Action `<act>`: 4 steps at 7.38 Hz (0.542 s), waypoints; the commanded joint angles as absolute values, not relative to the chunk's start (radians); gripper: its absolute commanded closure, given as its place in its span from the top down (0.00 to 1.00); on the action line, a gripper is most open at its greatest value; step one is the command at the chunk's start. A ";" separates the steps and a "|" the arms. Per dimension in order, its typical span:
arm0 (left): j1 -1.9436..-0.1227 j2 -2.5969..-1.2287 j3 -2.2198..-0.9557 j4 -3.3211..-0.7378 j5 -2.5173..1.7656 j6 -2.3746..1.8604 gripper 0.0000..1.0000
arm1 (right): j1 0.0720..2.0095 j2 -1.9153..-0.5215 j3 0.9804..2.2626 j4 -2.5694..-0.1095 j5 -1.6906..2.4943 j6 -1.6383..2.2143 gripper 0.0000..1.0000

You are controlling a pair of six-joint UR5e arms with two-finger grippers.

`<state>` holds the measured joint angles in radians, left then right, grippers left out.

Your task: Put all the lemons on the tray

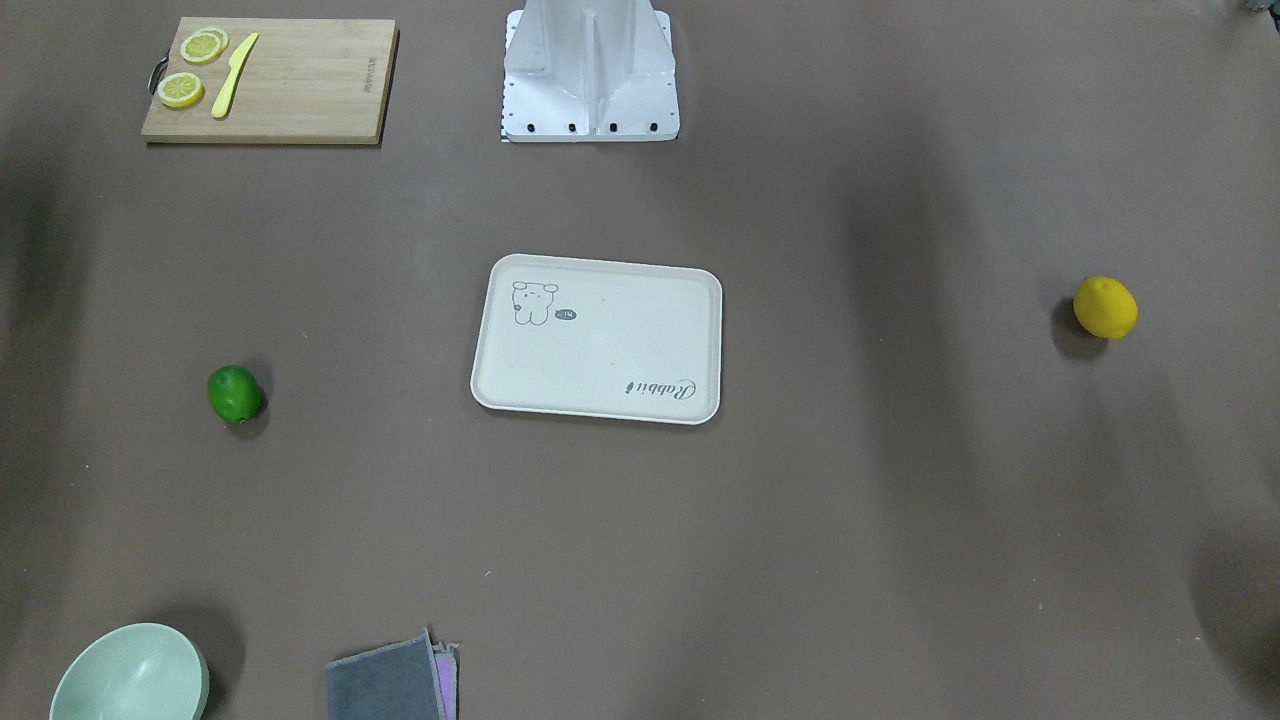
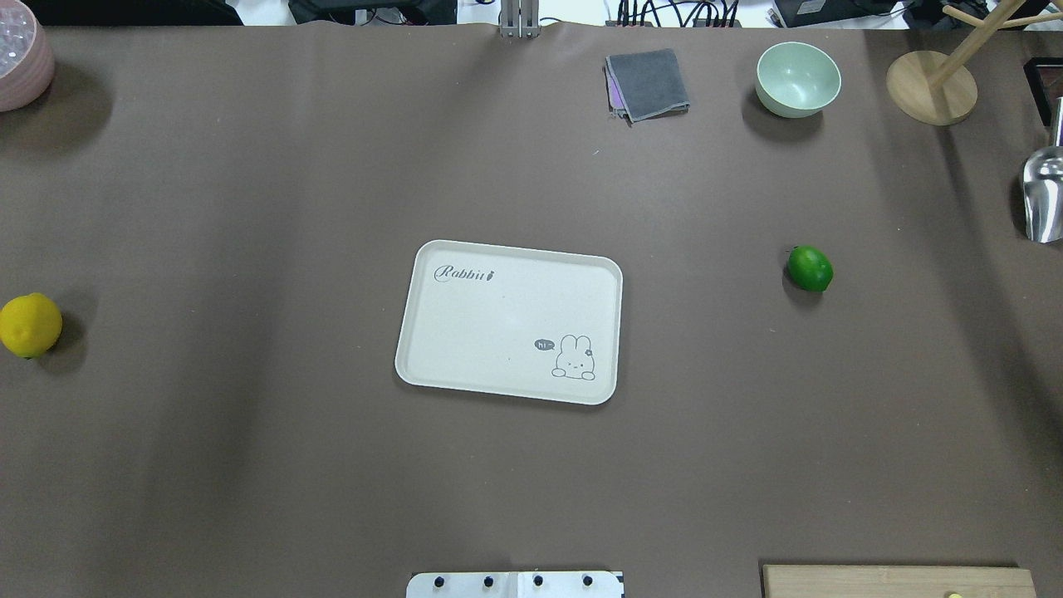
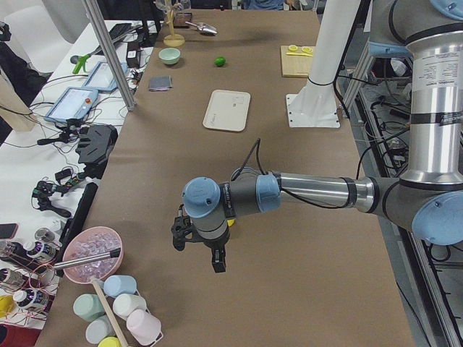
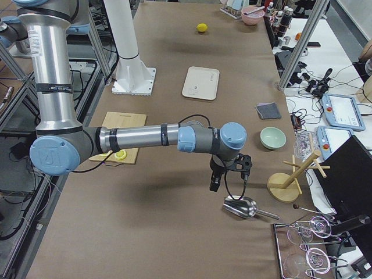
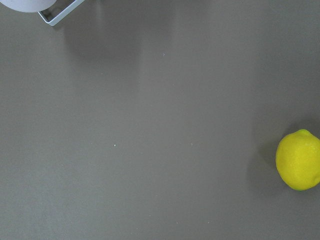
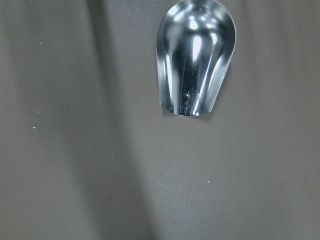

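Observation:
The cream-white tray (image 2: pixel 498 324) lies empty at the table's middle, also in the front view (image 1: pixel 600 350). The yellow lemon (image 2: pixel 30 325) sits on the table at my far left, and at the right edge of the left wrist view (image 5: pixel 299 160). The green lemon (image 2: pixel 810 268) sits on my right side, to the tray's right. My left gripper (image 3: pixel 197 249) hangs above the table close to the yellow lemon. My right gripper (image 4: pixel 228 176) hangs above the table near the metal scoop. Both show only in the side views, so I cannot tell whether they are open or shut.
A wooden cutting board (image 1: pixel 270 80) with lemon slices and a yellow knife lies near the robot base (image 1: pixel 590 70). A green bowl (image 2: pixel 797 79), grey cloth (image 2: pixel 648 83), wooden stand (image 2: pixel 930 87), metal scoop (image 6: pixel 195 60) and pink bowl (image 2: pixel 21 62) line the far edges.

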<state>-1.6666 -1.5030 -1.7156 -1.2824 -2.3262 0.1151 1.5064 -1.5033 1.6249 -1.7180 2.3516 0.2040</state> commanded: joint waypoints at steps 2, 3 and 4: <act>-1.664 -1.511 -1.701 -1.279 -2.315 0.112 0.98 | 1.506 -1.503 1.626 -1.718 2.359 0.204 0.99; -1.664 -1.508 -1.706 -1.279 -2.316 0.113 0.98 | 1.506 -1.503 1.625 -1.718 2.365 0.207 0.99; -1.664 -1.509 -1.712 -1.281 -2.316 0.110 0.98 | 1.506 -1.503 1.629 -1.718 2.375 0.209 0.99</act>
<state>-1.6644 -1.5090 -1.7061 -1.2803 -2.3162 0.1128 1.5064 -1.5033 1.6260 -1.7181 2.3645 0.2063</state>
